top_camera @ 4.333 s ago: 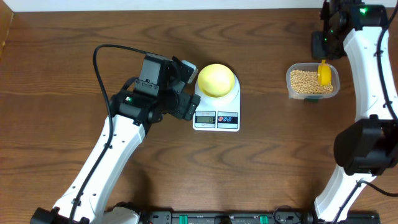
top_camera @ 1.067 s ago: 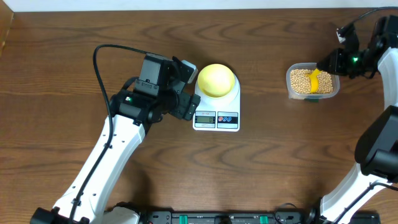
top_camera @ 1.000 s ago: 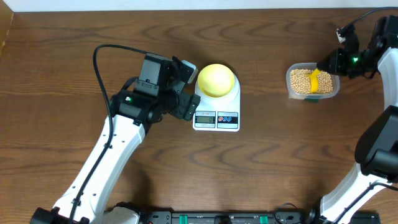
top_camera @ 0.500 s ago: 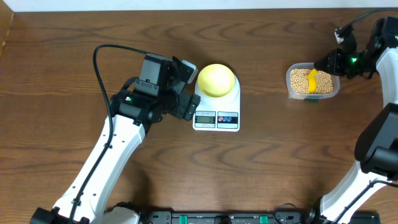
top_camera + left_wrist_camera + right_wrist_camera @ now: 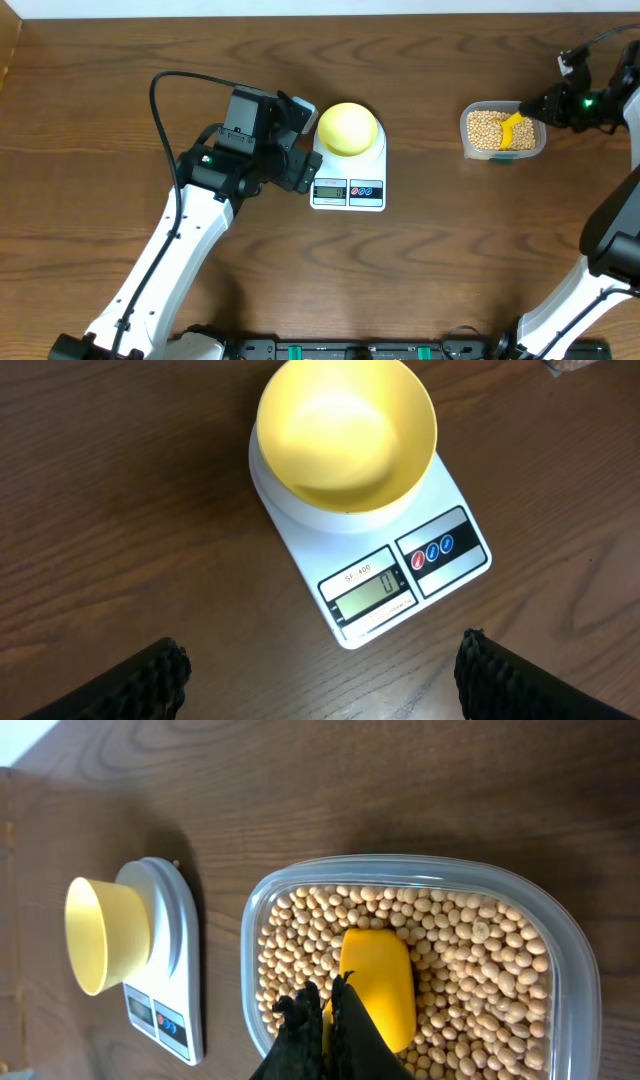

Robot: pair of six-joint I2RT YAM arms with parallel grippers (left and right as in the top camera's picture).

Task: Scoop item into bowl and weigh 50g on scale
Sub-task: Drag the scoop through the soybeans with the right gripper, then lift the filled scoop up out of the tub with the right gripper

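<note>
Many beans (image 5: pixel 470 970) and scoop (image 5: pixel 378 980) in tub (image 5: pixel 420 863)

Empty yellow bowl (image 5: pixel 346 432) on white scale (image 5: pixel 400 575), tan beans (image 5: pixel 470 970) apart

The bowl (image 5: pixel 345 435) is set on the scale (image 5: pixel 430 495), just ahead of the left claw (image 5: pixel 322 680). The right claw (image 5: pixel 322 1007) grips the scoop (image 5: pixel 378 980) by its handle, its head in the beans (image 5: pixel 480 960) held in the tub (image 5: pixel 577 952).
</note>
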